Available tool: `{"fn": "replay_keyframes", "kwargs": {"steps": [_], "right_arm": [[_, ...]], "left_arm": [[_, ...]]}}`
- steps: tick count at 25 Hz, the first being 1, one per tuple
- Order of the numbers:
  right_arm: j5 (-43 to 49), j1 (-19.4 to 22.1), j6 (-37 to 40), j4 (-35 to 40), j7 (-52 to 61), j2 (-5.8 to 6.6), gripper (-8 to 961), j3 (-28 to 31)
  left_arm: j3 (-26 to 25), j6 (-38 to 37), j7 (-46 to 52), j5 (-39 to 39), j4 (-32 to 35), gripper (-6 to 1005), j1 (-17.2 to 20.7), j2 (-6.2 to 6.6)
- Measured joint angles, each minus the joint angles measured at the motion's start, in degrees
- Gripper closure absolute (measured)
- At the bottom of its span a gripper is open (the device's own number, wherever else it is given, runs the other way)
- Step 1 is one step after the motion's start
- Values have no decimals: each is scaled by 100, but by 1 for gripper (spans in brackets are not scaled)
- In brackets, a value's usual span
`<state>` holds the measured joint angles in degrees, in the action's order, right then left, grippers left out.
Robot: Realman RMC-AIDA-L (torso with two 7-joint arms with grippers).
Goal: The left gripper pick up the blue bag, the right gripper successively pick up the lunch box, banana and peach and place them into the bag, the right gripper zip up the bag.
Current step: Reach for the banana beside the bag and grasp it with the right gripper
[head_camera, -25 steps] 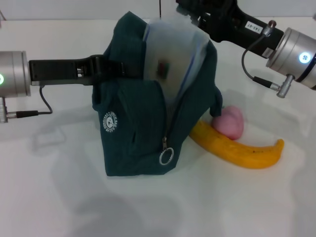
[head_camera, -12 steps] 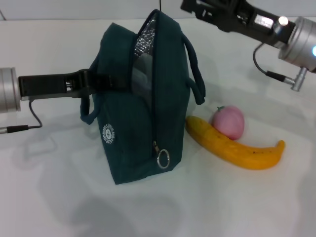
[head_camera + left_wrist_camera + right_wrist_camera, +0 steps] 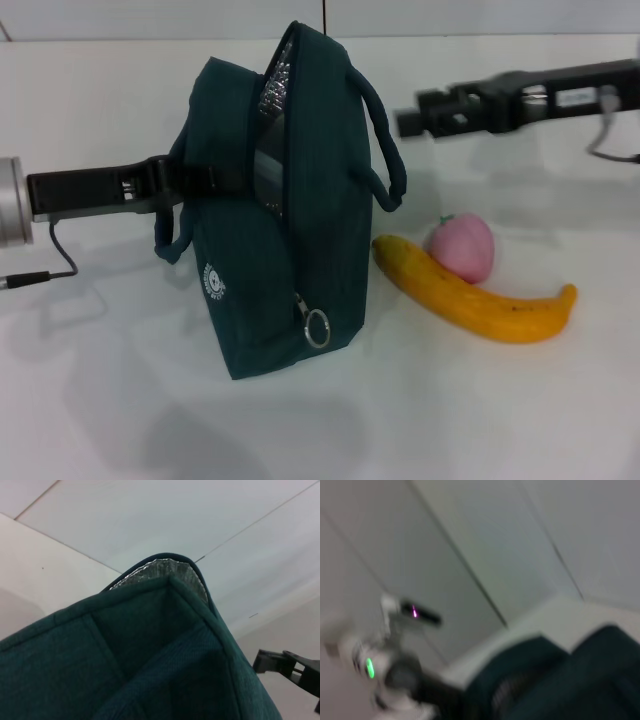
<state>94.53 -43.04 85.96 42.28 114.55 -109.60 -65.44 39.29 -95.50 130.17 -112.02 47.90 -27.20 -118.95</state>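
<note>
The blue bag (image 3: 310,240) stands upright left of centre, its top unzipped and the foil lining showing. My left gripper (image 3: 195,178) reaches in from the left and is shut on the bag's near side by a handle. The lunch box is almost hidden inside; only a pale clear surface (image 3: 268,165) shows in the opening. The banana (image 3: 470,295) lies on the table right of the bag, with the peach (image 3: 463,247) touching it from behind. My right gripper (image 3: 408,122) hovers open and empty to the right of the bag's handles, above the fruit; it also shows far off (image 3: 289,667).
White table (image 3: 480,420) all round, with free room in front and to the right of the fruit. The zipper's ring pull (image 3: 318,328) hangs low on the bag's front edge. The lower part of the left wrist view is filled by bag fabric (image 3: 150,655).
My right gripper has let go of the lunch box inside the bag and drawn back to the right and lower. The bag has straightened upright and its opening has narrowed.
</note>
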Motion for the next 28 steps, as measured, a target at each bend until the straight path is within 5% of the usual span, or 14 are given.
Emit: {"fn": "replay_keyframes", "kwargs": {"steps": [4, 9, 12, 16, 21, 28], "right_arm": [[1340, -142, 615, 1133, 860, 223, 92, 20], [2880, -687, 1650, 1718, 1682, 299, 93, 48], [3631, -874, 2132, 2079, 1901, 162, 94, 45], [4663, -1010, 2577, 2542, 1980, -189, 95, -13], [5170, -1011, 2511, 2585, 1940, -511, 96, -344], [5173, -883, 1776, 2218, 1939, -581, 104, -1057]], "left_arm": [[0, -1, -5, 3, -48, 948, 21, -9], [0, -3, -110, 6, -328, 948, -65, 14], [17, -5, -131, 6, -366, 948, -106, 4], [38, -26, -132, 6, -368, 948, -118, -11], [46, -46, -135, 6, -369, 948, -119, -10], [31, -48, -139, 4, -370, 948, -125, -7]]}}
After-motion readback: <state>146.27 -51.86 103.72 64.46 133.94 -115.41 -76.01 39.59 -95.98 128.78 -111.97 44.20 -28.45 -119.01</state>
